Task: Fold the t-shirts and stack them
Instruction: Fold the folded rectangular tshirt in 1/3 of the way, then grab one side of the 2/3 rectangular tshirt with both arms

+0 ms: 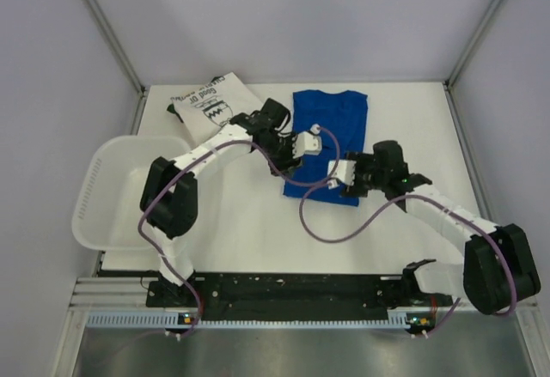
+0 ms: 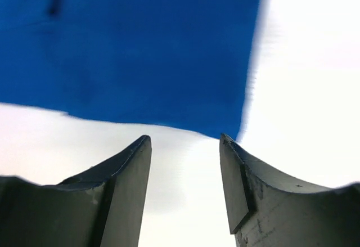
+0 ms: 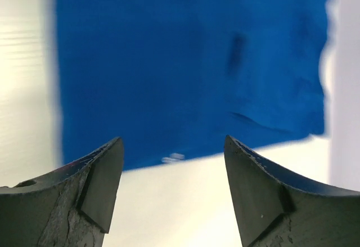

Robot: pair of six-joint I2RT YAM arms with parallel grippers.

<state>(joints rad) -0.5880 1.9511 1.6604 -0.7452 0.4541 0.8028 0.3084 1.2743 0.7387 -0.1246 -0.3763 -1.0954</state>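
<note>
Both pincers are spread wide and empty: my left gripper [image 2: 184, 140] hangs just short of the blue t-shirt's [image 2: 129, 50] near corner, and my right gripper [image 3: 173, 140] faces that same near edge. I reckon they're set to pinch the hem for a fold. The blue one lies flat mid-table, and the white t-shirt [image 1: 213, 106] sits folded at the far left, beyond the basket [image 1: 90, 190].

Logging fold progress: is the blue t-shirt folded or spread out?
Folded, at least partly: the blue t-shirt lies flat as a narrow rectangle with no sleeves sticking out.
</note>
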